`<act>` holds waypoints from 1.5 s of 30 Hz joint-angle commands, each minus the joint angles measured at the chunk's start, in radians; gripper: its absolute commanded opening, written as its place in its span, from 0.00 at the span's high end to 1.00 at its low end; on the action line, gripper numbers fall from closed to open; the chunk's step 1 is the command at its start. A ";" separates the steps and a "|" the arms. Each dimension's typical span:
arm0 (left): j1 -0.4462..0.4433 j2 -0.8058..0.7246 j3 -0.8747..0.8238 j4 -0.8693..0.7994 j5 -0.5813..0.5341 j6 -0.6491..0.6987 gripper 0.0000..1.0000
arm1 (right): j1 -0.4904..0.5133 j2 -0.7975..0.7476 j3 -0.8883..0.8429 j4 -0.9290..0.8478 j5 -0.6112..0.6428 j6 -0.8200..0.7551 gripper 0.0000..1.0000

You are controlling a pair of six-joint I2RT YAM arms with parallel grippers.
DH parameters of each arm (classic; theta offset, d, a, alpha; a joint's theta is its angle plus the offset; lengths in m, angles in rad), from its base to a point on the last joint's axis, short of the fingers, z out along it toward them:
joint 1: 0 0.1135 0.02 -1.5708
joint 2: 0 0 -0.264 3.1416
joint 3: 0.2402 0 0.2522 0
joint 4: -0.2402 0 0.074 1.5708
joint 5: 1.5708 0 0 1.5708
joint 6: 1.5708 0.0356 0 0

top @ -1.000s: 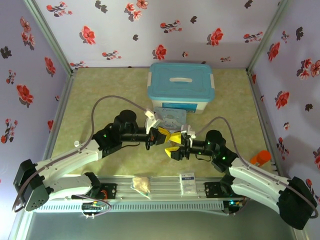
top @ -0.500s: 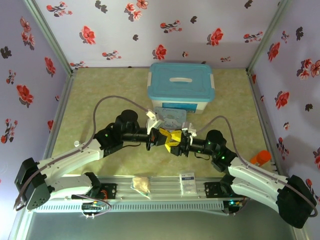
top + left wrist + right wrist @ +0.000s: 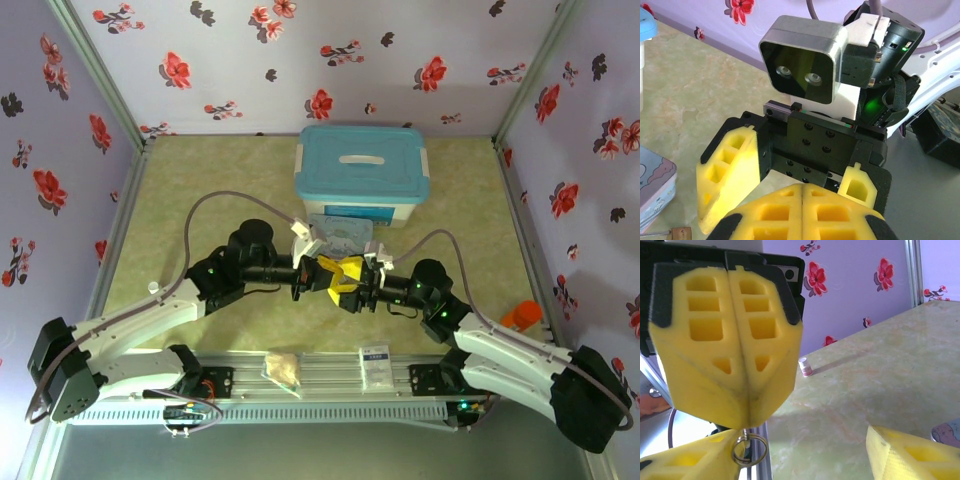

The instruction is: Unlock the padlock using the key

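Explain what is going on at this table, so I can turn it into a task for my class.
The two arms meet mid-table, in front of the blue-lidded box. The left gripper is shut on what looks like the key, whose small ring hangs below its pads. The right gripper is open, its fingers on either side of the left one's tip, perhaps to take the key. A small brass piece by the cartoon tin may be the padlock; nothing touches it.

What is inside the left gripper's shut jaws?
A wire ring dangles below the left gripper; what holds it, likely the key, is hidden between the yellow pads.
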 commanded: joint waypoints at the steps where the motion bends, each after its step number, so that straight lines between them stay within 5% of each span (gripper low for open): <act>1: 0.003 -0.028 -0.014 -0.003 0.022 0.015 1.00 | 0.005 0.000 0.030 0.025 0.017 0.003 0.34; 13: 0.003 -0.015 -0.029 0.003 0.022 0.008 1.00 | 0.005 0.031 0.028 0.099 -0.017 0.059 0.32; 18: 0.003 -0.022 -0.029 -0.004 0.021 0.009 1.00 | 0.005 0.041 0.031 0.092 -0.023 0.049 0.52; 28: 0.006 -0.019 -0.036 0.013 0.021 0.007 1.00 | 0.005 0.046 0.020 0.114 -0.032 0.063 0.71; 36: 0.008 -0.023 -0.049 0.029 0.021 -0.003 1.00 | 0.005 0.013 -0.011 0.134 -0.007 0.086 0.58; 45: 0.013 -0.026 -0.069 0.112 0.021 -0.043 1.00 | 0.005 0.049 -0.019 0.174 -0.028 0.106 0.69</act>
